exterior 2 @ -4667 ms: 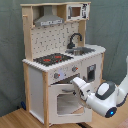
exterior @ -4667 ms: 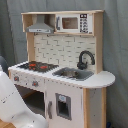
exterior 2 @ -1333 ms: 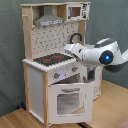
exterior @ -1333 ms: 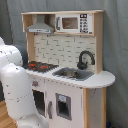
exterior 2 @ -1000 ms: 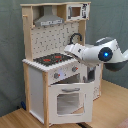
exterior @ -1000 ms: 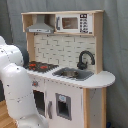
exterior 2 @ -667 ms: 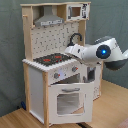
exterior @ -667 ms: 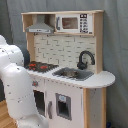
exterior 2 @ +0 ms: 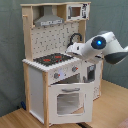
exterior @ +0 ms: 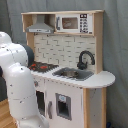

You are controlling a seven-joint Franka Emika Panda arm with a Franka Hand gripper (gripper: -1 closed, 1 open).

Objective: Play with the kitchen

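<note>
The kitchen is a tall white and light-wood toy with a grey hood, a small microwave, a black faucet, a sink and a black-red hob. In the second exterior view the kitchen shows its knobs and its windowed oven door, which hangs partly open. My gripper hovers in front of the kitchen at about counter height. In the first exterior view my white arm hides the gripper.
A grey curtain hangs behind the kitchen. The floor is light wood. My arm's thick links reach in from the second exterior view's right, at counter height in front of the sink side.
Several seconds ago my arm was low beside the open oven door. It has risen to counter height, and over the last second the gripper has moved further up.
</note>
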